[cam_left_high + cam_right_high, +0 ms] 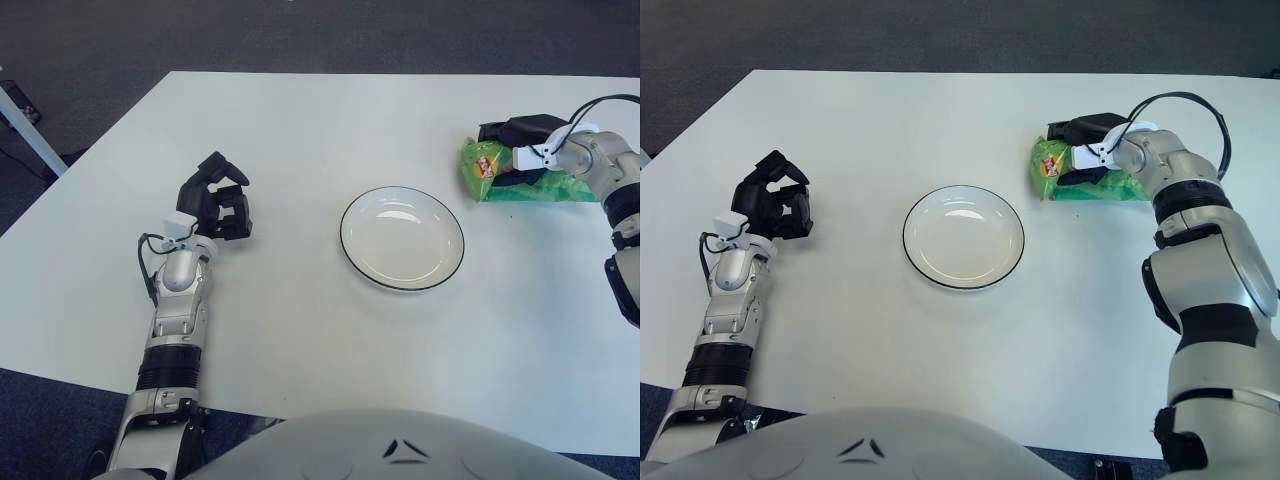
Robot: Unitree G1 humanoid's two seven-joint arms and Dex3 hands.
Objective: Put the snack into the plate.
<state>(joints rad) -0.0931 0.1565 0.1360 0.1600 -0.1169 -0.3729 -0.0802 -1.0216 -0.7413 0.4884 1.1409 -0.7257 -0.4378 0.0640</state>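
A green snack bag (497, 170) lies on the white table at the right, bunched up, a little right of and beyond the plate. My right hand (518, 150) is shut on it, with black fingers over its top edge and a thumb pressing in from the near side. The white plate (402, 240) with a dark rim sits empty at the table's middle. My left hand (218, 200) shows at the left of the plate, fingers curled, holding nothing.
The white table (300, 330) reaches from the far edge down to my torso (400, 450). Dark carpet lies beyond it. A white leg of another piece of furniture (25, 125) stands off the far left corner.
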